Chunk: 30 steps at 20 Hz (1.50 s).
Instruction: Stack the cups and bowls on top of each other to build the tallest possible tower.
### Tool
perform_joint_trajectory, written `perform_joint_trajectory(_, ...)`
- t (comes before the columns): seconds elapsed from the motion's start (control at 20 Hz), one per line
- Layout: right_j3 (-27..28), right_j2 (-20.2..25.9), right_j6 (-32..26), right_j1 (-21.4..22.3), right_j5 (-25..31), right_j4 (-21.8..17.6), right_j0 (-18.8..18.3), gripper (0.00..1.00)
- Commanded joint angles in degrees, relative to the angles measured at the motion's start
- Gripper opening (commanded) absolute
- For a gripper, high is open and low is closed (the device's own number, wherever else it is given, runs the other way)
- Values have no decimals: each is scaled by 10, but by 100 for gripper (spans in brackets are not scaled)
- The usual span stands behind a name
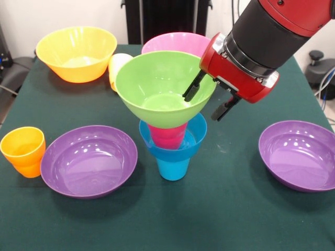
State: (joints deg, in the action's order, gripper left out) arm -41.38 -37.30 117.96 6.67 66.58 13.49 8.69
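Observation:
The tower stands at the table's middle: a blue cup (pixel 173 168) upright, a small blue bowl (pixel 197 132) on it, a red cup (pixel 167 137) in that bowl, and a lime green bowl (pixel 152 78) on top, slightly tilted. My gripper (pixel 201 107) is open and straddles the green bowl's right rim, one finger (pixel 191 90) inside the bowl and the other (pixel 224 109) outside. A yellow cup (pixel 116 68) lies on its side behind the green bowl. An orange cup (pixel 23 151) stands at the left.
A large orange-yellow bowl (pixel 77 52) sits at the far left and a pink bowl (pixel 178 43) behind the tower. Two purple bowls stand at the near left (pixel 89 159) and at the right (pixel 301 154) on the green table (pixel 235 214).

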Motion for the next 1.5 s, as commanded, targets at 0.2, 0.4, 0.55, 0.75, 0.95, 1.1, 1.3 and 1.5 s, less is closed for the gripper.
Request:
perform_joint_trajectory(0.2,-23,66,64,-7,-10,0,-2,100)
perform_joint_trajectory(0.4,-16,65,63,-10,-16,-1,-6,100)
perform_joint_trajectory(0.55,-14,64,60,-5,-6,1,-6,100)
perform_joint_trajectory(0.75,6,54,45,16,43,4,-9,100)
perform_joint_trajectory(0.95,44,46,30,29,94,9,-18,100)
perform_joint_trajectory(1.1,95,39,25,27,149,19,-28,100)
perform_joint_trajectory(1.3,161,26,26,14,210,34,-42,100)
perform_joint_trajectory(1.5,237,5,29,-7,270,62,-62,100)
